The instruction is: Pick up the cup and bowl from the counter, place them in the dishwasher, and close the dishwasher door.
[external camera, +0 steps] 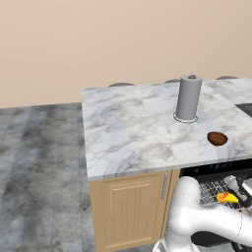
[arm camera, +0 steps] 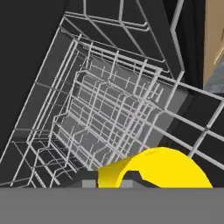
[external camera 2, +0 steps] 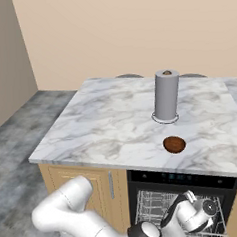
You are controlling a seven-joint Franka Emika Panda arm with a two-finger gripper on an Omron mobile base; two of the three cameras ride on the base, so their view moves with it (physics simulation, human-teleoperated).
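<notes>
Gripping the small bright yellow cup point(arm camera: 153, 168), the gripper point(external camera: 235, 196) is hovering clenched over the white wire rack point(arm camera: 109, 113) inside the open black dishwasher point(external camera 2: 185, 178); small dark brown oval bowl point(external camera 2: 174, 144) is sitting on the white-grey marble tabletop point(external camera 2: 105, 121) near the tall grey cylinder point(external camera 2: 166, 94).

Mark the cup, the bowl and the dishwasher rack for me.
cup point(external camera: 226, 197): left base view, on its yellow side, over the rack.
bowl point(external camera 2: 174, 144): right base view, middle of its brown body, on the counter.
rack point(arm camera: 109, 113): hand view, on the white wires inside the dishwasher.
</notes>
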